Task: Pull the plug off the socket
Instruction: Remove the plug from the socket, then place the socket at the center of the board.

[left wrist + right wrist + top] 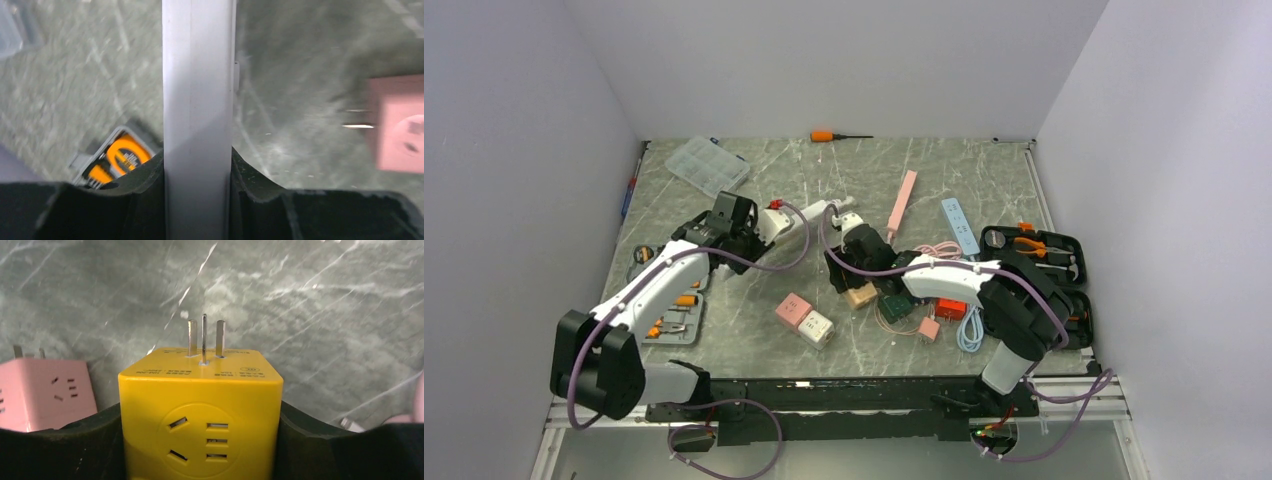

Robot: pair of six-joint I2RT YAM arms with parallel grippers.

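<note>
Nearest, in the right wrist view: found the right tool [200, 425] clenched on the yellow cube plug [200, 405], one finger pressed to each side face. Noted three prongs bare, pointing away over the worktop [310, 300], touching nothing. Judged the plug clear of the power strip, so the pull itself done. Logged a pink cube adapter [45, 390] lying just beside it, untouched.

In the left wrist view: found the left tool [198, 185] clamped across the white power strip [198, 90], body running straight out between the fingers (outlet face not visible from here). Judged the strip lifted, not resting.

Left to do, by judgement: little, perhaps setting both parts down and releasing.

Pose, from the top view: noted the left arm stretched forward and inward, elbow bent, holding the strip toward centre. Noted the right arm folded across leftward, forearm near level, tool angled down, with the plug near the strip's free end but apart from it.

Farther back: logged a clear compartment box [709, 165] and an orange-handled screwdriver [834, 135] at the far edge.
</note>
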